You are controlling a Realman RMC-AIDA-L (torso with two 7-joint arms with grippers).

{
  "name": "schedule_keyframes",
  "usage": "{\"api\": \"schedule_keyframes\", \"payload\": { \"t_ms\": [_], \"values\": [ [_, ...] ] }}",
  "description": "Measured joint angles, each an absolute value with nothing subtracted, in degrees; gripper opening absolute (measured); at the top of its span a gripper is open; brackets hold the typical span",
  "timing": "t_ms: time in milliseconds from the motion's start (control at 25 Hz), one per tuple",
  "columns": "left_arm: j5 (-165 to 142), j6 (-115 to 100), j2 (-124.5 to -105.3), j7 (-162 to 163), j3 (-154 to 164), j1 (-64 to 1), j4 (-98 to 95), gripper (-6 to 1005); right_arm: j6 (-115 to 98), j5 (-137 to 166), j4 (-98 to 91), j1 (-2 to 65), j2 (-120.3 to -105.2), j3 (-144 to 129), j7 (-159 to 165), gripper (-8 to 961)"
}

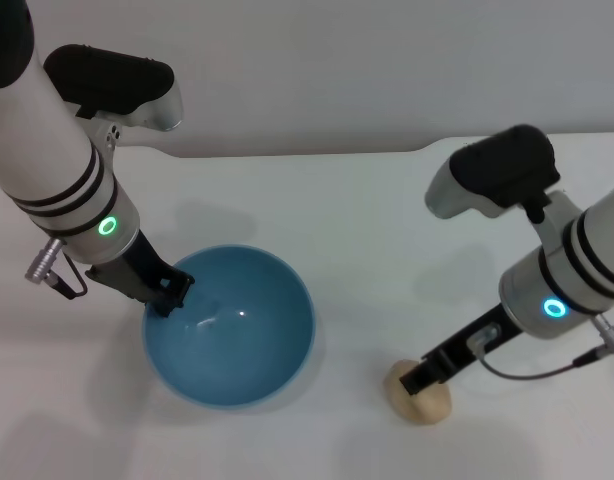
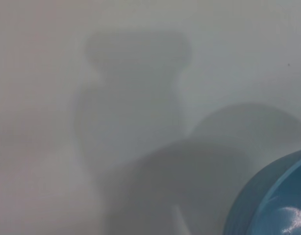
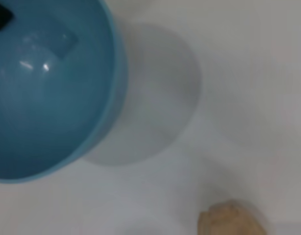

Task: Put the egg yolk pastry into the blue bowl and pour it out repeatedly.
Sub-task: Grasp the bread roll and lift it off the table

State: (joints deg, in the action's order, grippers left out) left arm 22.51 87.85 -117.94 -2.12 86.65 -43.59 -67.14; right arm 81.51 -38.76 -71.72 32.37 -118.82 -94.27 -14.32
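Observation:
The blue bowl (image 1: 249, 345) stands upright on the white table, left of centre, with nothing inside it. My left gripper (image 1: 170, 298) is at the bowl's left rim, one dark finger (image 3: 1, 14) inside the bowl and the other outside, shut on the rim. The bowl's edge (image 2: 273, 205) fills a corner of the left wrist view. The egg yolk pastry (image 1: 429, 405), a small tan lump, lies on the table to the right of the bowl. My right gripper (image 1: 419, 380) sits low over the pastry's top and hides part of it. The right wrist view shows the bowl (image 3: 47, 98) and the pastry (image 3: 231, 220) apart.
The white table (image 1: 367, 220) ends at a pale wall behind. A strip of bare tabletop separates the bowl and the pastry. Both arms reach in from the sides, the left arm (image 1: 67, 170) over the table's left part and the right arm (image 1: 567, 270) over its right part.

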Motion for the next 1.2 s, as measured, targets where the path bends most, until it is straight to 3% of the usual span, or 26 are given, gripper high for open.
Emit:
{"api": "schedule_keyframes", "payload": {
  "t_ms": [1200],
  "values": [
    [22.65,87.84,-117.95,-4.04,87.0,-43.51,-66.7,5,72.96,-44.15,-59.43,35.86,-118.9,-98.33,-14.08,534]
  ]
}}
